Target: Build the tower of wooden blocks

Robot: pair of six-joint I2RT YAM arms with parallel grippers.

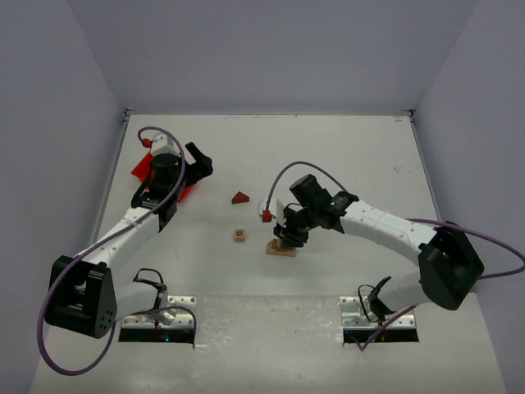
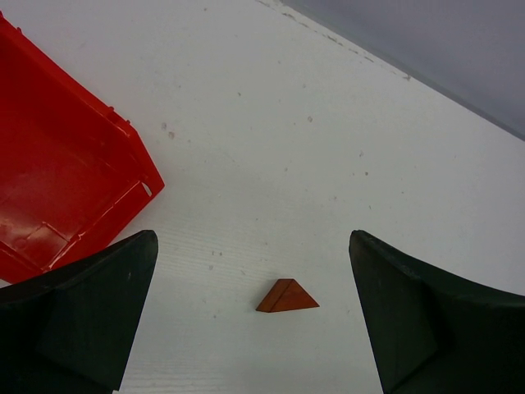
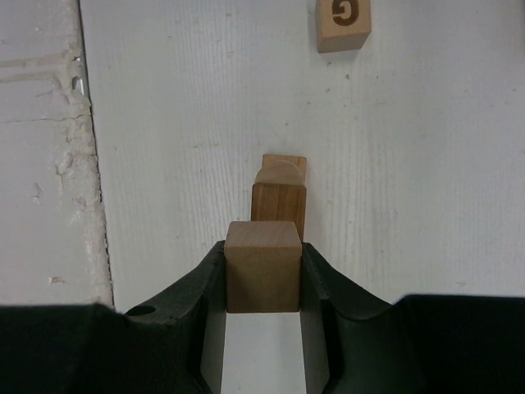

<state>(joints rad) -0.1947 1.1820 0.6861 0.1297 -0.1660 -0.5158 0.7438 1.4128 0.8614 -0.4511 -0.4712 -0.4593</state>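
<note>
Our right fingers (image 3: 316, 283) grip a pale cube (image 3: 261, 267) close over the tower (image 1: 281, 248), a brown block on a plank near the middle of the table (image 1: 353, 148); whether it touches we cannot tell. At the tower's 9 o'clock lies a lettered cube (image 1: 239, 235), and at its 11 o'clock the roof (image 2: 287, 296). Our left fingers (image 2: 82, 320) gape wide, empty, the red bin (image 2: 66, 189) at their 8 o'clock.

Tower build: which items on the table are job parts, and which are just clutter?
Job: plain cube, gripped; lettered cube; triangular roof piece; plank base; upright block on it.
Lying about: red plastic bin.
</note>
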